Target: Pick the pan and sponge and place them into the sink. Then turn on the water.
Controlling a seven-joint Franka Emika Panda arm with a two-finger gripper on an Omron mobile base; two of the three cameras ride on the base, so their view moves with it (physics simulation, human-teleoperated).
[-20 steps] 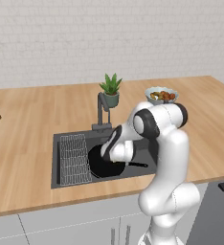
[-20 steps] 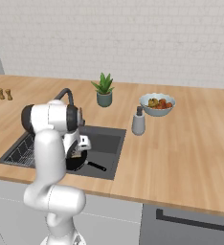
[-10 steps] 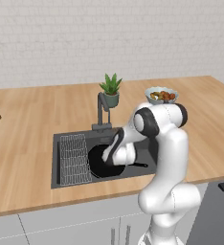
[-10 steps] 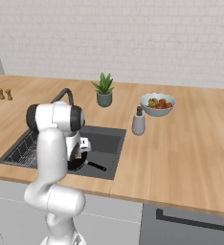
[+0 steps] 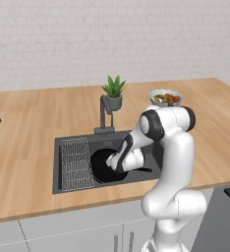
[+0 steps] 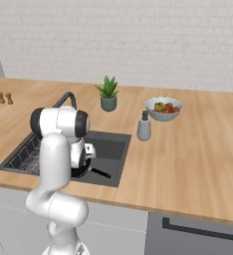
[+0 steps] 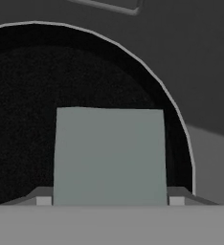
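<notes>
Dropped a little deeper into the sink point(image 5: 72, 186) over the last second, hand now just above the pan point(image 5: 100, 168). Fingers point(image 7: 177, 196) set wide, clamped either side of the sponge point(image 7: 109, 155), carried grey face up over the pan's black floor. Judged close to scrubbing; pan in place, sponge nearly at its floor. Sink holding pan at right and rack point(image 5: 76, 157) at left. No stream from faucet point(image 5: 104, 114) yet. Bowl point(image 5: 165, 97) of fruit back on worktop point(image 5: 28, 128).
</notes>
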